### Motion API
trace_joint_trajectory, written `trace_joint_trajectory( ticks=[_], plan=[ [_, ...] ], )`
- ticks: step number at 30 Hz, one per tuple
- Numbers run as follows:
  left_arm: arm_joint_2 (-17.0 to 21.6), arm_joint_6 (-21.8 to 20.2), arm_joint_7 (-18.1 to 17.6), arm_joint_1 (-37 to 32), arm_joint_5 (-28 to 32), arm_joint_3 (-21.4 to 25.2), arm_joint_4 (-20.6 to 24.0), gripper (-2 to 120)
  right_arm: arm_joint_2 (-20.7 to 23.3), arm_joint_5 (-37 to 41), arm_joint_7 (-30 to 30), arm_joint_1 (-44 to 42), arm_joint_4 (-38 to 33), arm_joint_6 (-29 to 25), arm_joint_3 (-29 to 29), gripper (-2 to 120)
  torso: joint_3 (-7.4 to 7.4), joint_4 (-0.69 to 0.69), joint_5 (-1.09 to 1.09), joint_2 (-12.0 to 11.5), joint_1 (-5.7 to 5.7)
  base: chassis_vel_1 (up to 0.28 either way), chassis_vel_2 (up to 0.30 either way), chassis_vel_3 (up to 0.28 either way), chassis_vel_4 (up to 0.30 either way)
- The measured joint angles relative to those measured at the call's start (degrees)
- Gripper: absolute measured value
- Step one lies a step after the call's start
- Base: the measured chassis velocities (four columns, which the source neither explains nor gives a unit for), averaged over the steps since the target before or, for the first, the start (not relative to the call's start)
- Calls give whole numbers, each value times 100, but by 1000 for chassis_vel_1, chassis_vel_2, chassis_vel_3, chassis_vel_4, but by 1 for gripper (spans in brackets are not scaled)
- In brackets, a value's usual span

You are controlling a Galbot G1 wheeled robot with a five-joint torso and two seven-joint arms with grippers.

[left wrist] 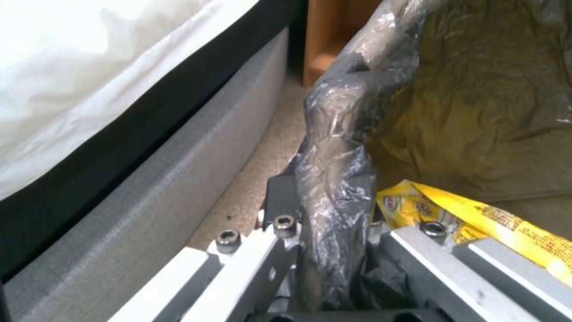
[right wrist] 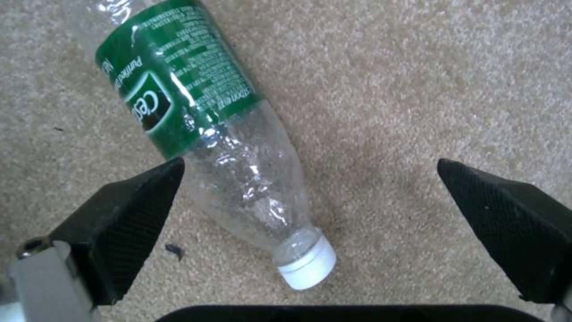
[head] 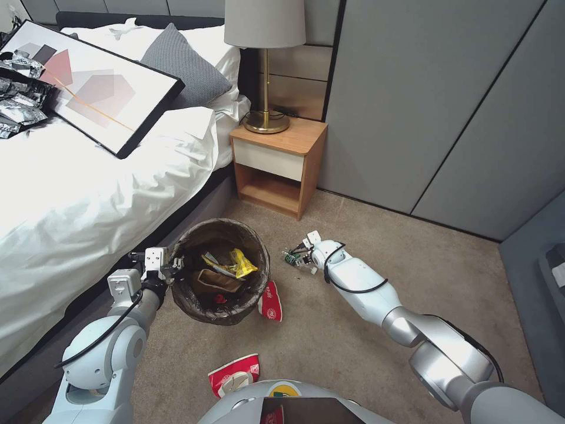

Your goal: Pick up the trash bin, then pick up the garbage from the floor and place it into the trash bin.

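Clamping the trash bin (head: 220, 271) rim in our left gripper (left wrist: 334, 250), wrappers already inside; right gripper (right wrist: 310, 197) gapes over the bottle (right wrist: 226, 147), bowls waiting at six o'clock.

Clear glossy plastic bottle (right wrist: 238, 147), rough carpet (right wrist: 417, 89)

Between our right gripper's (right wrist: 310, 197) spread fingers lies the bottle (right wrist: 208, 134), bare carpet (right wrist: 417, 89) to its far side. Our left gripper (left wrist: 334, 250) clamps the trash bin's (head: 220, 270) rim, bed frame (left wrist: 149, 188) close alongside; a red paper bowl (head: 271, 301) leans on the bin.
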State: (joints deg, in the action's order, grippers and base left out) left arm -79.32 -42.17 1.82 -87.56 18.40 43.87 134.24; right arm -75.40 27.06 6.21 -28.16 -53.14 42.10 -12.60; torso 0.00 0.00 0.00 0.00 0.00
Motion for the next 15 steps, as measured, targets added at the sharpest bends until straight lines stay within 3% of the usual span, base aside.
trace_joint_trajectory(
  ticks=[15],
  plan=[
    [15,4,22,30,7,-1,-54,0,-191,-576,-142,163,519,-205,-140,100,0,0,0,0,0,0,0,0,0]
  ],
)
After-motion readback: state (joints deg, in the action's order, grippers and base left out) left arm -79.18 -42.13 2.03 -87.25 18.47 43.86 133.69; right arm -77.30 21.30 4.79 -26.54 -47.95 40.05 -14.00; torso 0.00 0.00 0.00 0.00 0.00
